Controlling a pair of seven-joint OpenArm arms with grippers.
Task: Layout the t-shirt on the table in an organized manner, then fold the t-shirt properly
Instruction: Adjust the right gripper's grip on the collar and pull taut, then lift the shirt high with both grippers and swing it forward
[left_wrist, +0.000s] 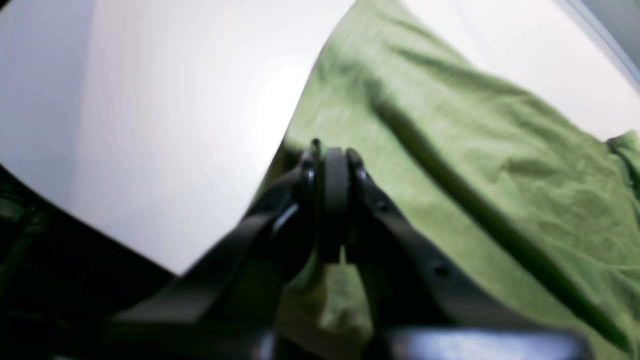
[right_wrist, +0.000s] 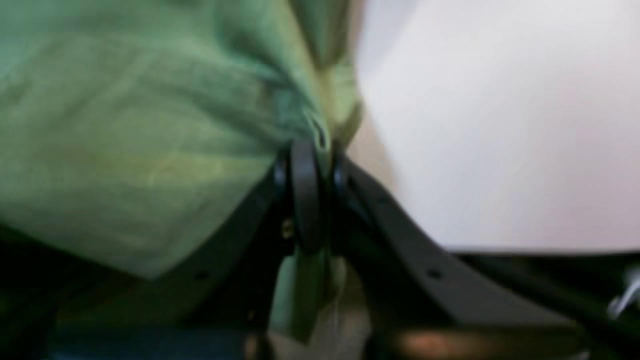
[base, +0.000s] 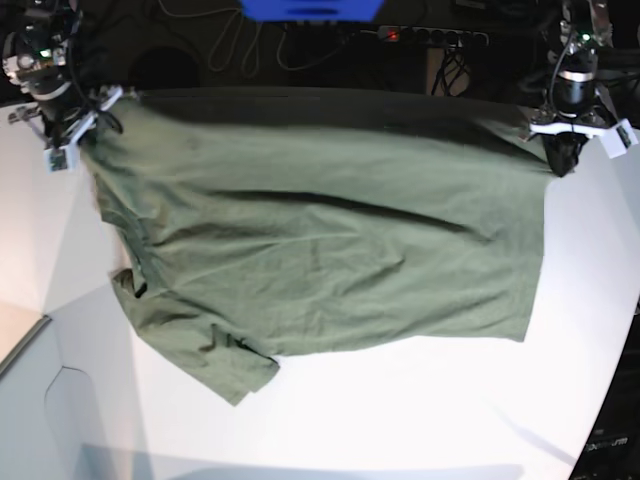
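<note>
Black fingers fill the bottom of both wrist views, and in each the tool is clenched on green cloth. Seen from the left wrist camera, the left tool (left_wrist: 334, 200) has its pads pressed together at lower centre, with a fold of the t-shirt (left_wrist: 450, 165) pinched between them and more fabric hanging below the pads. From there the shirt spreads to the right and upward across that frame, crossed by one long dark crease. In the right wrist view, the right tool (right_wrist: 312, 195) stands equally tight at centre, gripping a bunched edge of the t-shirt (right_wrist: 140, 125); this picture is blurred, so exactly which part of the garment it has is hard to say, perhaps a hem corner.

From the base camera, the left tool (base: 566, 152) sits at the upper right and the right tool (base: 68, 135) at the upper left, each at a far corner of the t-shirt (base: 330, 250). The cloth stretches between them along the far edge and lies wrinkled over the middle of the worktop (base: 420, 410), one sleeve folded at lower left. White surface shows bare on the near side and at both flanks. Beyond the far edge the room is dark, with cables (base: 240, 45) and a blue object (base: 310, 9) at the top.
</note>
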